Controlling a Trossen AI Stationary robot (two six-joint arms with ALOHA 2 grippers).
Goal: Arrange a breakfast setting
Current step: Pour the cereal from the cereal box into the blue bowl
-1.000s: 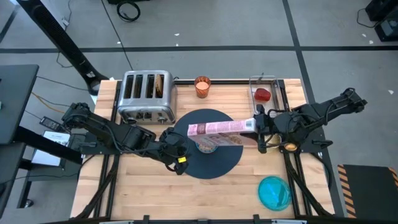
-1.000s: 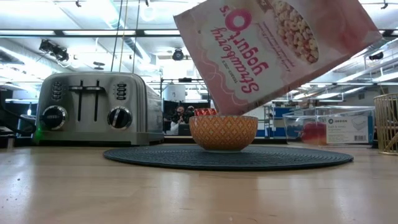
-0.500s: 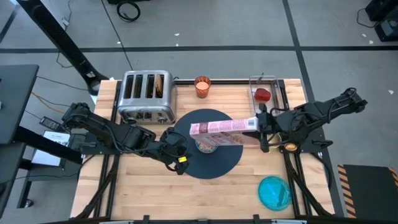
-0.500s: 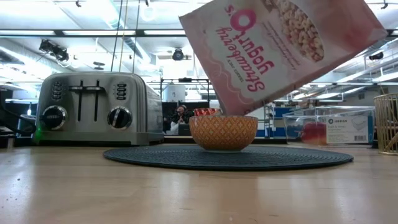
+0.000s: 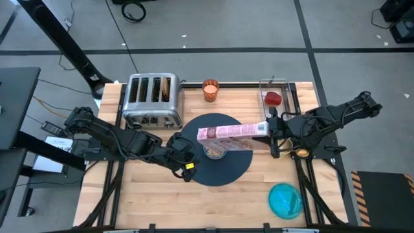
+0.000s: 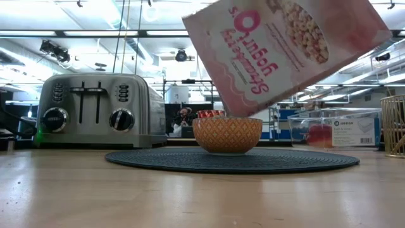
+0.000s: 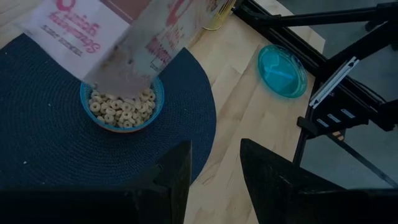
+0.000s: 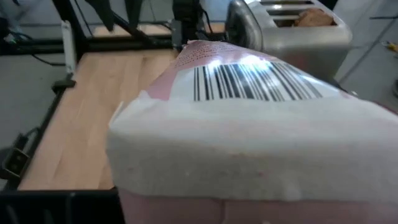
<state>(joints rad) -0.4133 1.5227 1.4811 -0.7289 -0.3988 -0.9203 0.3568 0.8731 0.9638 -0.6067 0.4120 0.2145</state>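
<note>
A small bowl (image 7: 122,109), blue inside and part full of cereal rings, stands on the dark-blue round mat (image 5: 226,169); it also shows in the low view (image 6: 228,135). My right gripper (image 5: 267,130) is shut on a pink cereal box (image 5: 229,133), tipped over the bowl. My left gripper (image 7: 214,180) is open and empty, high over the mat's left edge (image 5: 184,160). The orange cup (image 5: 210,89) stands at the far edge. The red fruit (image 5: 273,98) lies in a clear bin. The teal plate (image 5: 284,199) is near right. Toast (image 5: 167,88) sticks out of the toaster. No spoon shows. My right gripper holds the cereal box by its closed bottom end (image 5: 261,129), coming level from the table's right. In the right wrist view the box (image 8: 249,124) fills the picture and hides the fingers. The box is lifted clear and tilted, its open end (image 7: 127,78) down over the bowl.
A silver toaster (image 5: 152,100) stands at the far left. A clear bin (image 5: 275,94) is at the far right, and a gold wire basket (image 6: 395,126) stands under my right arm. Bare wood lies along the near edge (image 5: 162,200).
My right gripper has drawn the cereal box a little toward the table's right edge, and it now holds it still over the bowl.
</note>
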